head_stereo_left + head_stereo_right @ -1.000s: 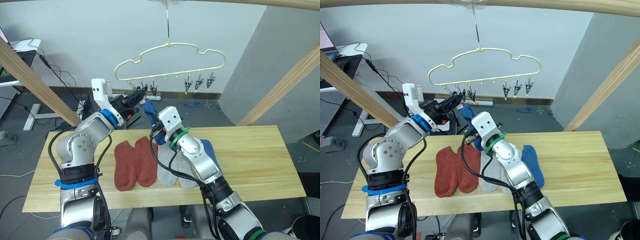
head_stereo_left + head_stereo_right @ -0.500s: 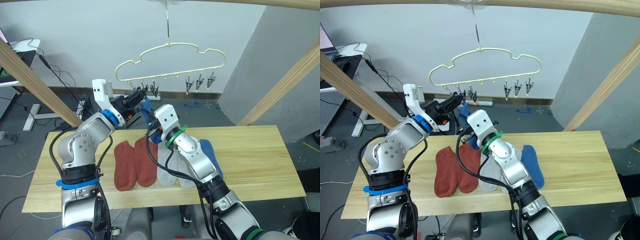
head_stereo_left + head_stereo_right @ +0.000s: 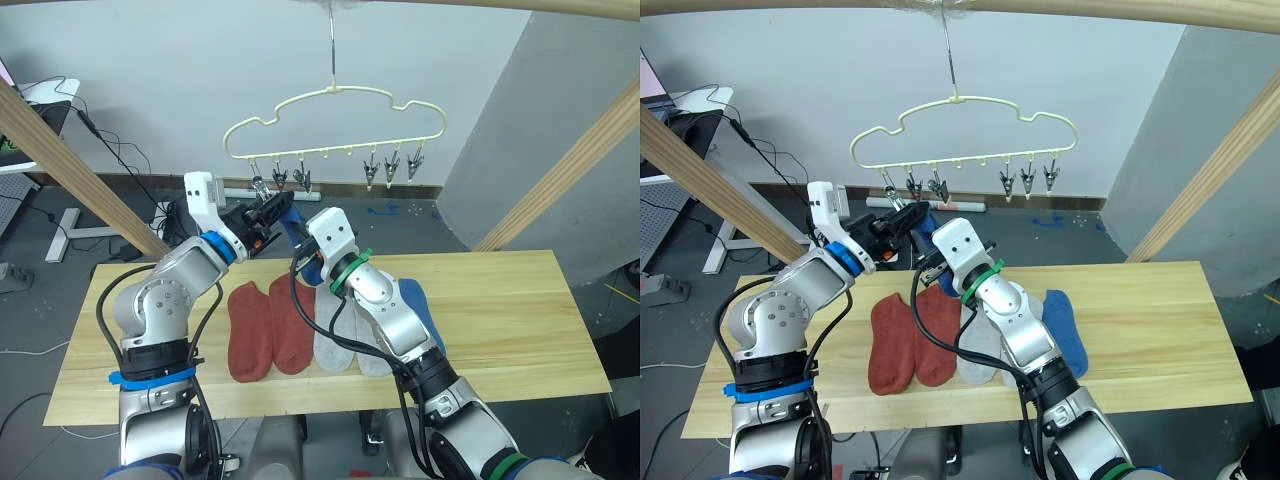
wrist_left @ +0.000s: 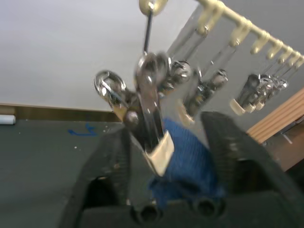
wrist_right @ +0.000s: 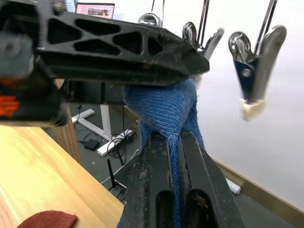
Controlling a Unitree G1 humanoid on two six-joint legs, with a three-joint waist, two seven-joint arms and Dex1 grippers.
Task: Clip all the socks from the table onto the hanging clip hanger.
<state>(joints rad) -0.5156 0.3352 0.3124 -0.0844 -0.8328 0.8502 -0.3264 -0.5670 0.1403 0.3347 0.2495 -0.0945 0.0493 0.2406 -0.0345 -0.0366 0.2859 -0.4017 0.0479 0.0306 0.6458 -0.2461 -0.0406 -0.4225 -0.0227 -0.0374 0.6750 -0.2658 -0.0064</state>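
Only the right tool holds the blue sock (image 5: 171, 111) raised under the cream clip hanger (image 3: 335, 98): right tool (image 5: 173, 142) pinched shut on its bunched knit, left tool (image 4: 183, 156) parted around its top by a clip (image 4: 153, 118).

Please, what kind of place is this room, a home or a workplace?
Probably a lab or test workshop, not a home: a bare wooden frame holds the clip hanger over a plain plank table, with loose cables on the grey floor.
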